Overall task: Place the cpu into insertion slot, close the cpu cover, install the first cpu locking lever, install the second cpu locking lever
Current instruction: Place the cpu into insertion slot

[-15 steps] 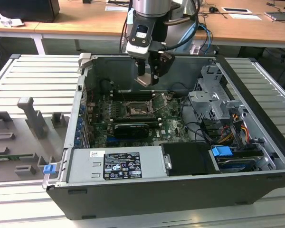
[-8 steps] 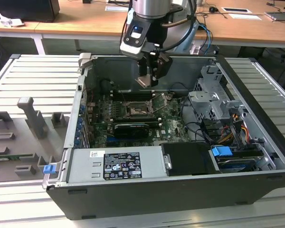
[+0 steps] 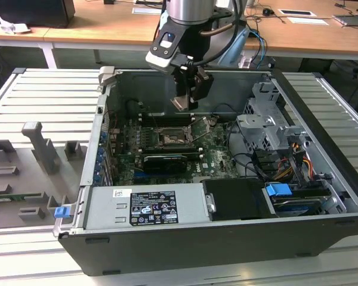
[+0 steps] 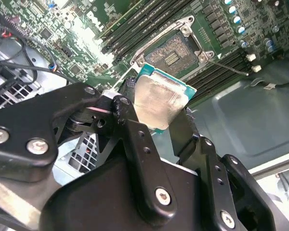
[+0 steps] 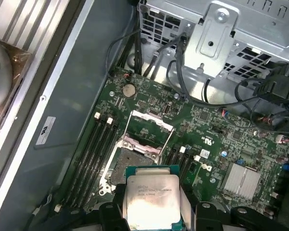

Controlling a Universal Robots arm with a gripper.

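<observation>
The gripper [image 3: 187,106] hangs inside the open case [image 3: 167,262], above the middle of the motherboard [image 3: 218,158]. Its fingers [image 4: 127,113] are closed a little way, pinching the cpu [image 4: 159,103] by two opposite edges, metal face up and tilted. The cpu is in the air, clear of the board, just above and near the slot [image 5: 130,161]. The slot lies bare, dark inside its silver rim, between rows of memory slots [image 5: 98,144]. The cover [image 5: 151,120] is swung up off the slot, on the side toward the exterior view's right. A thin lever [image 4: 229,68] runs out from one corner of the slot.
</observation>
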